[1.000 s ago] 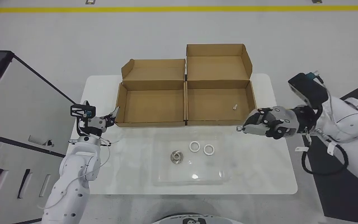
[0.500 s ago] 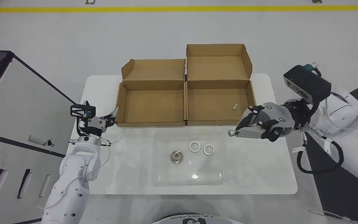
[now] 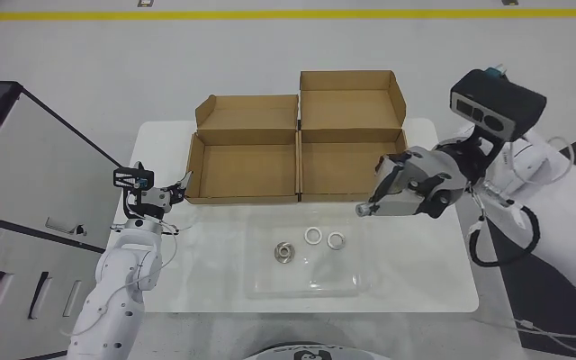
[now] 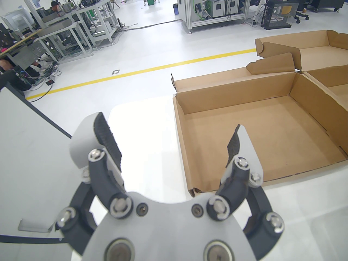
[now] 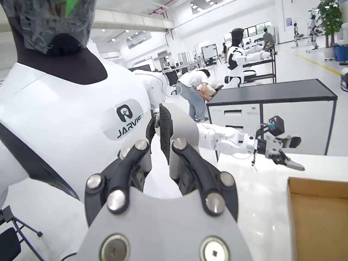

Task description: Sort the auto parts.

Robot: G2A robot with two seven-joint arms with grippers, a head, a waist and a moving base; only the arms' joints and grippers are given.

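Cardboard makes up the far half of the table: a left box and a right box stand open and touching. My left gripper hangs just beside the left box's near outer corner, jaws spread wide with nothing between them. My right gripper hovers over the table just in front of the right box, jaws drawn together, and I can make out a small metal part held in them. From above I get the parts: two white rings and a metal bearing lying on a clear tray, and a small screw inside the right box. My left wrist camera looks into the left box's brown floor, while my right wrist camera looks across at my left gripper.
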